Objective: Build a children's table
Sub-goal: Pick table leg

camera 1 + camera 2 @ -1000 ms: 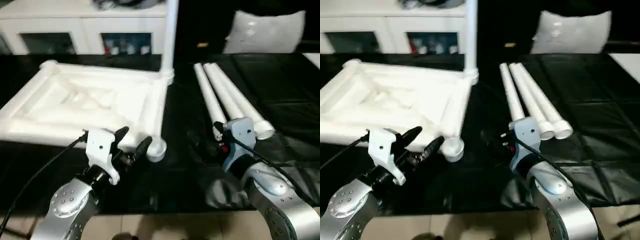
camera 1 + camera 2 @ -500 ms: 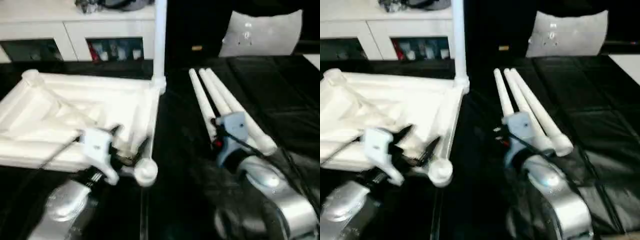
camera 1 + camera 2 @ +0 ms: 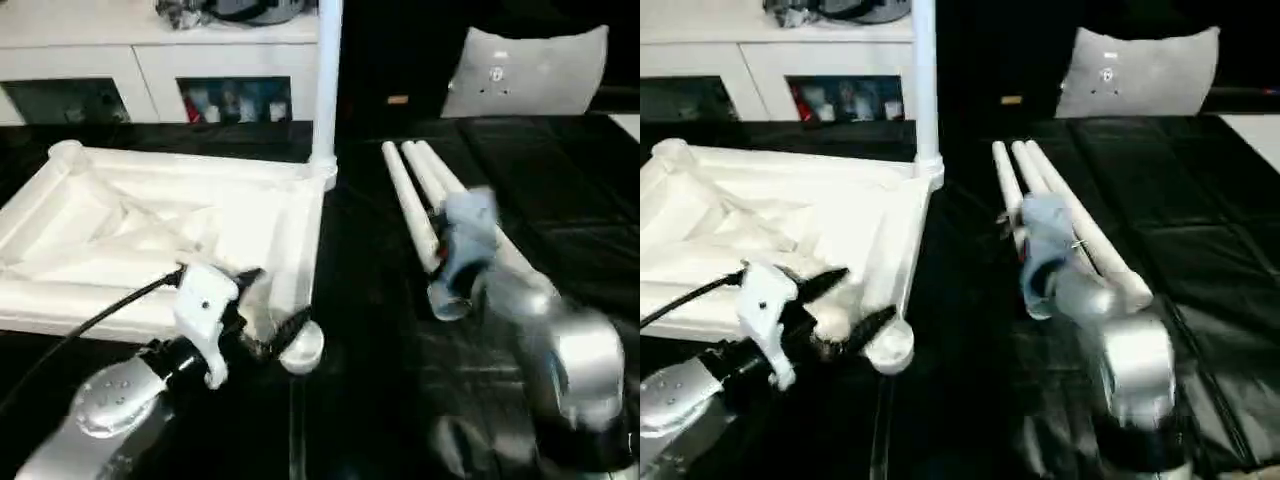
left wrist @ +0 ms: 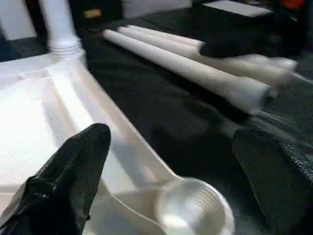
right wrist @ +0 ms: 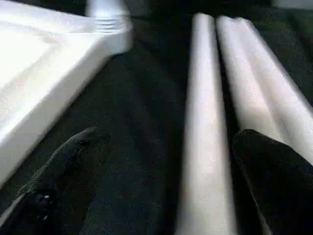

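Observation:
The children's table top (image 3: 150, 215) lies upside down on the black work table, ribbed side up. One white leg (image 3: 327, 70) stands upright in its far right corner socket. Three more legs (image 3: 415, 190) lie side by side to the right. My left gripper (image 3: 274, 300) is open just at the near right corner socket (image 4: 193, 211), one finger (image 4: 80, 161) over the top's rim and nothing between the fingers. My right gripper (image 5: 168, 137) hangs open low over the loose legs, its fingers (image 5: 68, 161) straddling the nearest leg (image 5: 205, 127) without touching it.
A white cabinet (image 3: 150, 60) with glass-fronted compartments runs along the back. A pale cushion (image 3: 525, 70) leans at the back right. A black cable (image 3: 90, 325) trails from my left wrist across the top's near rim. Black cover (image 3: 560, 190) stretches right of the legs.
The camera has tilted and shifted. My left gripper opened wider and came up to the near right corner socket. My right arm swung forward over the loose legs.

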Tool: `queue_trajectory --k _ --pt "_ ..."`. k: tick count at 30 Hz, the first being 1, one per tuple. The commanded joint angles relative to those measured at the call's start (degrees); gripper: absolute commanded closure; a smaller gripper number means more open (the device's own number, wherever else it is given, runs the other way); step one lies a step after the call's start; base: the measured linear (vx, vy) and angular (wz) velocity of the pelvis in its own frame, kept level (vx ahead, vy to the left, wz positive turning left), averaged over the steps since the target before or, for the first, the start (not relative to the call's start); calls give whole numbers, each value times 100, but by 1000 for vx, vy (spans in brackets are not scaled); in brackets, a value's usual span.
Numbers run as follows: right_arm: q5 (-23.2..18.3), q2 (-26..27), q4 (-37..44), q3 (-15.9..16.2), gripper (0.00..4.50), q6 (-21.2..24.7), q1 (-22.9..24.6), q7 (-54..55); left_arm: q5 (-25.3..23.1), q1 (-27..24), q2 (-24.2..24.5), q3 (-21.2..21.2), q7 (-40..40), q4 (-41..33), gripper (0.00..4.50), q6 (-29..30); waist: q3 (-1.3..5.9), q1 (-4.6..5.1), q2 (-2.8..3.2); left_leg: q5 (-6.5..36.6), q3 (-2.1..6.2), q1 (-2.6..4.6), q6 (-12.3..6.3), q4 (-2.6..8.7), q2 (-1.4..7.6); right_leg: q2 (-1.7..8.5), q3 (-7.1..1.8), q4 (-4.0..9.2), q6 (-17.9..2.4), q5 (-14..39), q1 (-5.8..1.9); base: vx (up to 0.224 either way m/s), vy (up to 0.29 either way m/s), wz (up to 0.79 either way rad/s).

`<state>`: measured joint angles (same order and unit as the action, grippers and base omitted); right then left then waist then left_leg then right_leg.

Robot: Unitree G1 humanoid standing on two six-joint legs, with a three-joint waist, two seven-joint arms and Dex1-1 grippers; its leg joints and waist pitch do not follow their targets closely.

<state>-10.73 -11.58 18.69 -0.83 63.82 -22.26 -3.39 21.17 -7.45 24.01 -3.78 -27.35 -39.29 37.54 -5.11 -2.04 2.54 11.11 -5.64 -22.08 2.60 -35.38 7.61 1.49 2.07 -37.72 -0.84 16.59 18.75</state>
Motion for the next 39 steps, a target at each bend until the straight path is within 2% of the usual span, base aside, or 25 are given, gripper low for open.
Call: queue_trajectory --k 1,2,3,4,6,7,9,10,11,12,13,14,15,16,18,20,23,26,33,37,39 --pt "34 -11 -342 -56 0 213 -147 31 129 102 117 -16 -166 -123 3 227 158 -5 37 1871 127 175 491 534 418 663 -369 601 -965 1341 -17 -66 -2 1" --pt "33 -45 -527 -63 0 255 -273 7 178 143 200 -33 -239 -135 3 317 191 -4 33 1779 125 166 500 530 415 673 -369 584 -948 1390 -30 0 0 0" --pt "31 -73 -675 -68 0 289 -374 -12 216 177 264 -47 -298 -143 3 389 214 -18 48 1573 116 124 460 536 426 666 -364 576 -913 1199 -49 0 0 0" --pt "15 -127 -1047 -91 0 377 -620 -48 319 256 416 -64 -425 -182 3 565 223 -20 30 1504 96 124 440 531 420 654 -359 573 -910 1134 -38 0 0 0" --pt "27 -214 -1562 -83 0 391 -901 -88 450 329 574 -52 -560 -258 3 723 243 -32 40 1334 54 125 448 504 408 648 -353 548 -988 1004 -8 0 0 0" --pt "23 -215 -1590 -87 0 396 -915 -92 456 333 580 -50 -564 -262 3 731 244 -31 37 1291 42 118 446 503 409 640 -352 545 -992 958 -10 0 0 0" --pt "11 -270 -2273 -97 0 422 -1216 -200 583 426 691 16 -624 -351 3 874 278 -46 19 1039 9 101 383 493 425 631 -346 525 -1032 618 -34 0 0 0" --pt "31 -261 -2572 -130 0 437 -1349 -231 638 481 729 52 -617 -366 3 921 301 -48 38 882 -5 93 376 472 415 624 -332 492 -1108 393 -38 0 0 0" --pt "43 -253 -2687 -147 0 440 -1400 -242 658 504 742 67 -612 -368 3 936 312 -51 22 803 -18 80 357 465 415 621 -332 495 -1132 262 -47 0 0 0" --pt "46 -238 -2838 -186 0 423 -1465 -251 669 530 772 73 -619 -370 3 958 345 -70 13 501 -38 63 300 439 422 604 -324 459 -1170 -194 -71 0 0 0" --pt "46 -238 -2838 -186 0 423 -1465 -251 669 530 772 73 -619 -370 3 958 353 -80 13 400 -43 53 266 434 423 604 -323 449 -1171 -357 -80 0 0 0" --pt "1 -229 -2998 -222 0 417 -1523 -321 683 547 801 81 -632 -380 3 983 384 -97 22 162 -53 40 212 411 425 595 -315 415 -1174 -748 -95 0 0 0" --pt "1 -229 -2998 -222 0 417 -1523 -321 683 547 801 81 -632 -380 3 983 384 -97 22 162 -53 40 212 411 425 595 -315 415 -1174 -748 -95 0 0 0" --pt "-39 -230 -3118 -231 0 423 -1576 -384 715 567 820 93 -638 -382 3 1023 434 -123 14 -123 -63 27 130 378 420 575 -302 363 -1163 -1280 -109 0 0 0" --pt "-46 -257 -3274 -192 29 395 -1638 -431 759 591 850 109 -651 -389 0 1075 452 -162 8 -207 -78 17 67 369 429 564 -285 342 -1152 -1553 -97 0 0 0" --pt "-72 -284 -3392 -172 29 380 -1686 -500 775 599 870 117 -663 -400 0 1096 423 -182 8 41 -85 22 108 391 437 573 -279 369 -1176 -1221 -79 0 0 0" --pt "-112 -365 -3681 -132 70 376 -1818 -664 832 607 908 139 -678 -434 0 1134 406 -197 20 402 -93 53 215 415 465 592 -288 413 -1205 -561 -59 0 0 0" --pt "-103 -445 -3942 -94 94 368 -1929 -802 876 610 928 138 -669 -444 0 1154 394 -218 10 508 -118 52 269 426 473 599 -297 436 -1200 -300 -44 0 0 0" --pt "-135 -564 -4355 -75 153 367 -2034 -1071 881 606 957 111 -663 -454 0 1178 439 -318 0 476 -181 64 323 418 500 591 -298 431 -1089 -247 -5 0 0 0" --pt "-128 -596 -4717 -123 181 234 -2060 -1156 918 599 978 89 -643 -463 0 1173 454 -329 -7 493 -192 64 370 417 501 585 -294 427 -1061 -291 -2 0 0 0" --pt "-109 -624 -4935 -141 214 144 -2082 -1215 938 589 997 73 -637 -477 0 1171 469 -331 -23 530 -193 61 381 417 502 589 -293 428 -1057 -282 -9 0 0 0"
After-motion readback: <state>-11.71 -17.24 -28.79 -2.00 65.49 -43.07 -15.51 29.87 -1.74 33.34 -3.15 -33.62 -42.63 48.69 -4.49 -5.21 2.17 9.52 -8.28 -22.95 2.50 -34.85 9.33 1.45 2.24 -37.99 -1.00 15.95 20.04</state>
